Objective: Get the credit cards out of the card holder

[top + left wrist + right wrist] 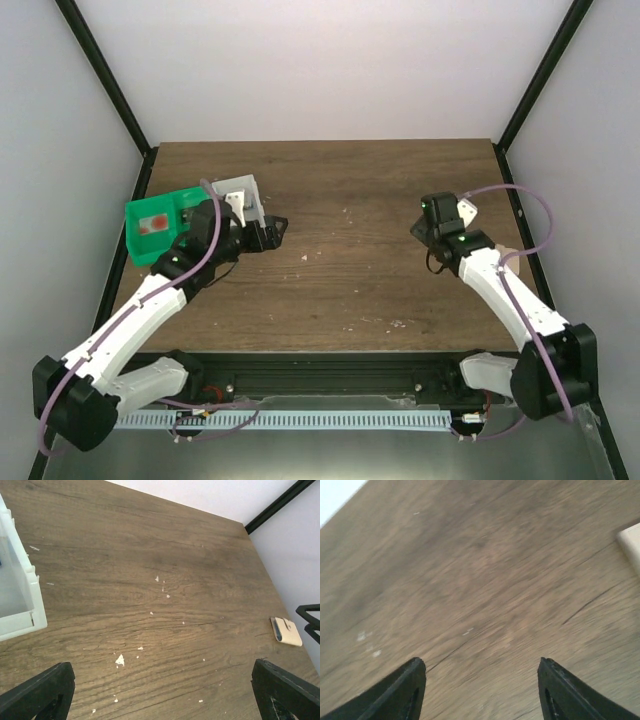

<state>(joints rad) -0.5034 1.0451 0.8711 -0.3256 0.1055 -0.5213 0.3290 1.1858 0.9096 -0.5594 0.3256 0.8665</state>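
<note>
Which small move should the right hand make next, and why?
Probably shift the right hand toward the card holder. It hangs open over bare table, holding nothing, while the holder shows only at the upper right edge of the right wrist view, lying untouched near the table's right edge.

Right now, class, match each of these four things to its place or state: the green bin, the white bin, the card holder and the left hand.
Things:
1. green bin
2. white bin
3. card holder
4. left hand

Places or states:
A. lying flat near the right edge of the table
B. open and holding nothing
C. at the table's left edge
D. directly right of the green bin

Pairs: 1-C, 2-D, 3-A, 4-B
</note>
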